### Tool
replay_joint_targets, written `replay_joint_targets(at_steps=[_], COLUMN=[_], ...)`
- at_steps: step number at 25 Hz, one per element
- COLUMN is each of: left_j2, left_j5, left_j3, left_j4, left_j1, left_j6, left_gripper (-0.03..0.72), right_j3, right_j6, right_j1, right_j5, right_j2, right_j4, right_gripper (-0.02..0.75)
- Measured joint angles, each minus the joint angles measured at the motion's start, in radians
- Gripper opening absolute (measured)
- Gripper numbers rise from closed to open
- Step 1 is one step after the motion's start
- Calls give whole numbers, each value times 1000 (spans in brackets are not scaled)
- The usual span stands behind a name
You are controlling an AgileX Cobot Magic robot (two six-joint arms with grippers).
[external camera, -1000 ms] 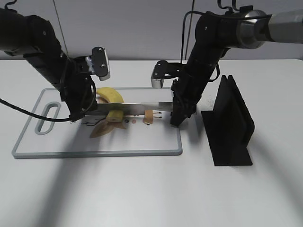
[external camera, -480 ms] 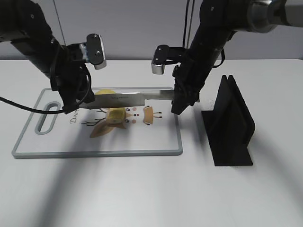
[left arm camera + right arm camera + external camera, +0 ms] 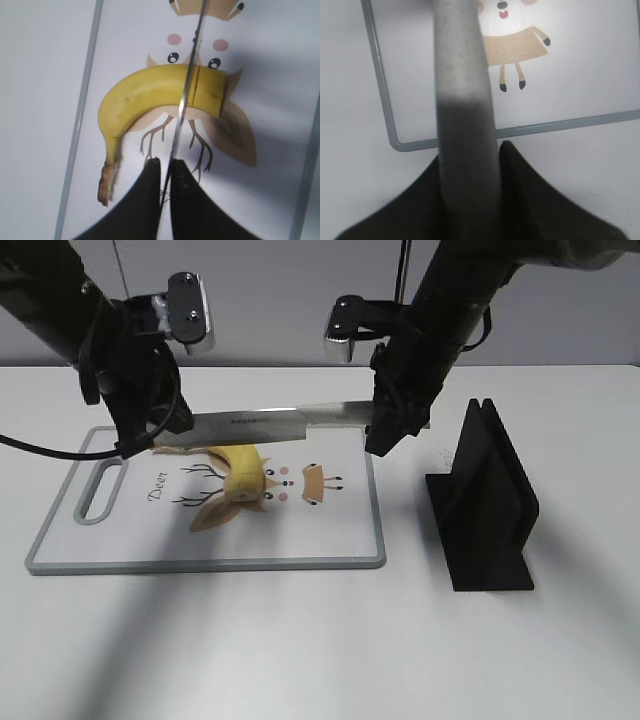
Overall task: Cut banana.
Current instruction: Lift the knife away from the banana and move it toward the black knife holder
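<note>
A yellow banana (image 3: 240,466) lies on the white cutting board (image 3: 300,540). In the left wrist view the banana (image 3: 145,95) shows a cut line that parts off a short end piece (image 3: 210,94). A long knife (image 3: 280,422) hangs level above the banana, clear of it. My left gripper (image 3: 150,436) is shut on the blade's tip; in its wrist view its jaws (image 3: 165,170) pinch the thin blade (image 3: 187,90). My right gripper (image 3: 385,437) is shut on the knife's grey handle (image 3: 462,100), with its jaws (image 3: 471,152) around it.
A black knife stand (image 3: 490,505) stands on the table right of the board. The board has a grey rim (image 3: 380,90), a handle slot (image 3: 97,495) at the left and cartoon animal prints. The white table lies all around it.
Both arms have risen and lifted the knife from the banana to well above it. The banana stays on the board with a cut in it.
</note>
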Motion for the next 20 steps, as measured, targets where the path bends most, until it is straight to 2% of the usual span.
replay_joint_targets(at_steps=[20], left_j2=[-216], left_j5=[132], left_j3=[0], left_j4=[-15], left_j1=[-6], left_j6=[-8], left_gripper=[22], right_j3=[0], right_j6=[-56], right_j1=[5], right_j5=[93], right_j2=[-189], right_j4=[22], right_gripper=[196])
